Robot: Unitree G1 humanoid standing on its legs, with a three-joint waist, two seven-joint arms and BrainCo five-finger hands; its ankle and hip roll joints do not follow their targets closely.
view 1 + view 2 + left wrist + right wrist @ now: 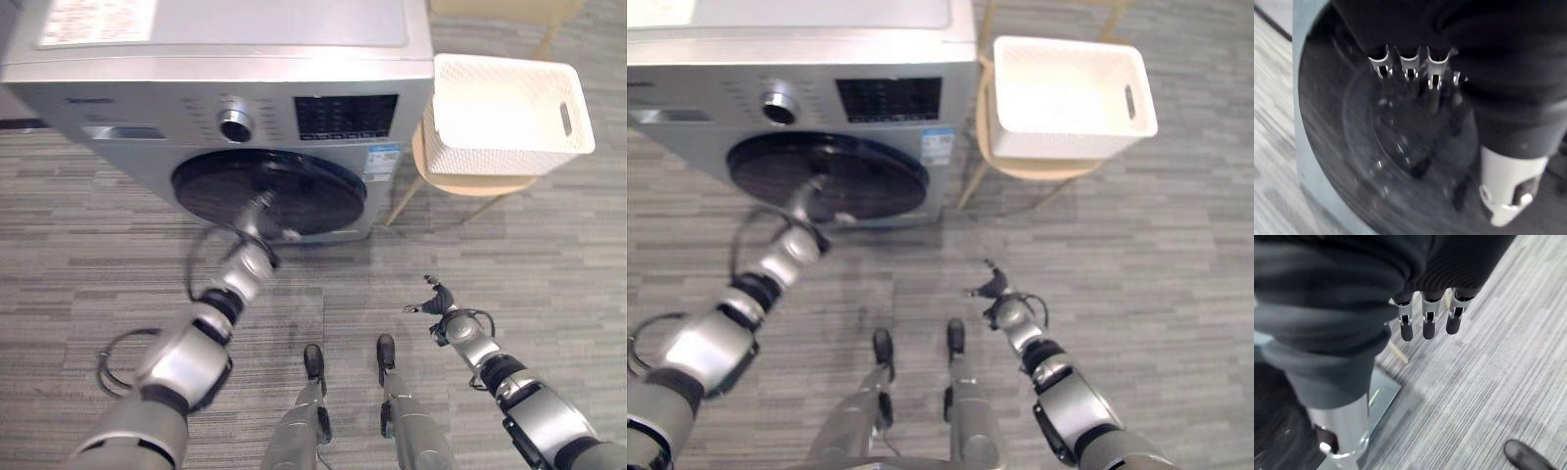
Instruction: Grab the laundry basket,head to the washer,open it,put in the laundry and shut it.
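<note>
We're at the washer [225, 88], upper left of the frame. Its round dark door [269, 192] looks closed, flush against the front panel. Our left hand [261, 215] is at the door, centre-left of the frame, fingers reaching out straight onto the glass; in the left wrist view they lie against the dark pane with nothing clamped in them. Can't tell whether it's pushing the door or just touching it.

Laundry basket [509, 113] sits on a wooden chair [468, 184] just right of the washer, upper right of the frame. It looks empty from here: white inside, no cloth visible.

Right hand [441, 305] hangs low over the floor [549, 264], lower right, fingers relaxed and holding nothing.

Our read on progress: basket carried over and parked, and with the basket bare and the door closed, loading looks done. Left hand is likely on the shut step. Remaining: confirm the door is latched, then pull the hand away.
</note>
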